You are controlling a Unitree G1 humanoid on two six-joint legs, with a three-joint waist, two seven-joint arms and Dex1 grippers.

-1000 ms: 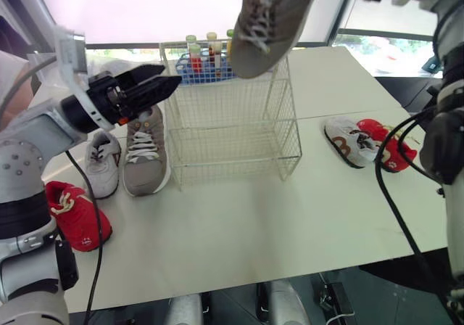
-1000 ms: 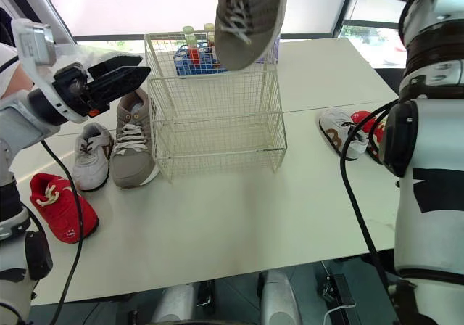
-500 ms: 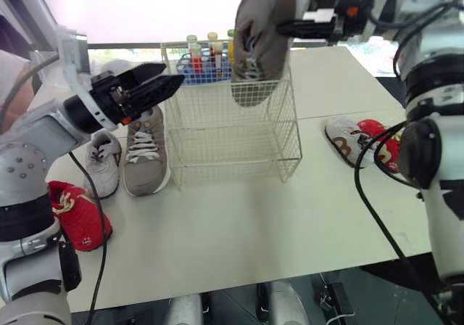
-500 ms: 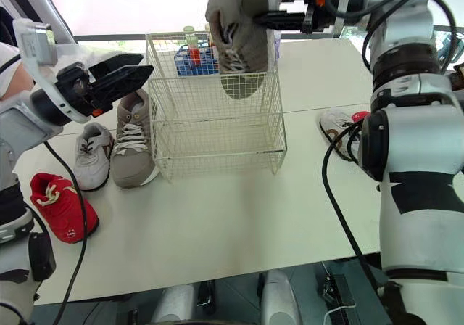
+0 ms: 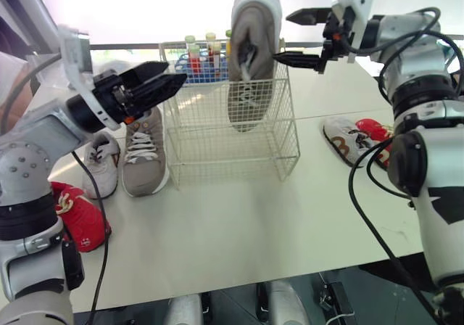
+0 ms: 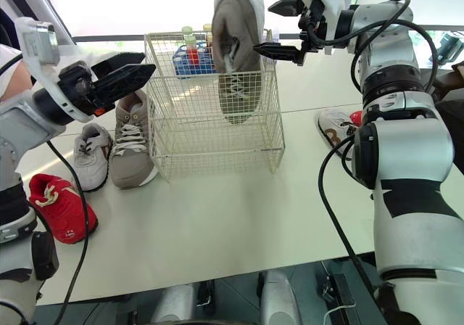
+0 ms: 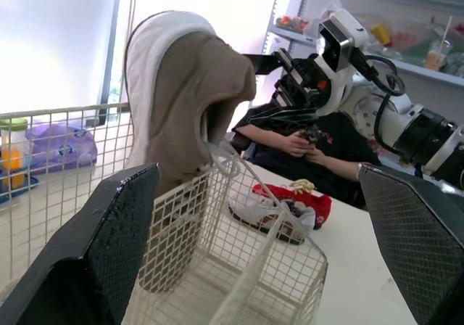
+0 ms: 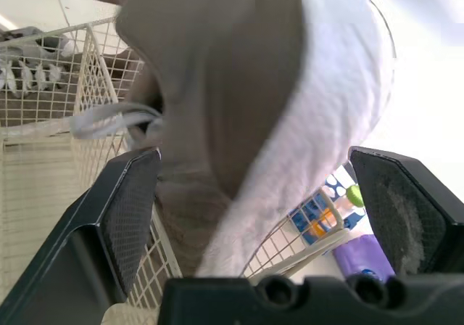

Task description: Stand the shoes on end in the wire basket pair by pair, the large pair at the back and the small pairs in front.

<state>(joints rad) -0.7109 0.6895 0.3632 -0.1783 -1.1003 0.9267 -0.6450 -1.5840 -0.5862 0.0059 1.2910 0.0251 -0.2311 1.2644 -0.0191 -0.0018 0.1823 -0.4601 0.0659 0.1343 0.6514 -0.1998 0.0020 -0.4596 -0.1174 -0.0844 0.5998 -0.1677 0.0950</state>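
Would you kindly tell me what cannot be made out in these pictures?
Left eye view: left red shoe, partly behind the left arm.
Both eye views: right red shoe, largely behind the right arm.
Eye views: rack behind the basket, partly covered by the standing shoe.
Every view: whether the standing shoe's toe rests on the basket floor, unclear through the mesh.

The large grey shoe [image 5: 253, 56] is no longer held tilted high above the wire basket [image 5: 217, 144]. It now stands on end inside the basket, toe down, at the right rear (heel projecting above the rim). The right pincer [image 5: 284, 36], previously clamped on the shoe, now has its fingers spread wide and sits just beside the heel, on the shoe's right.
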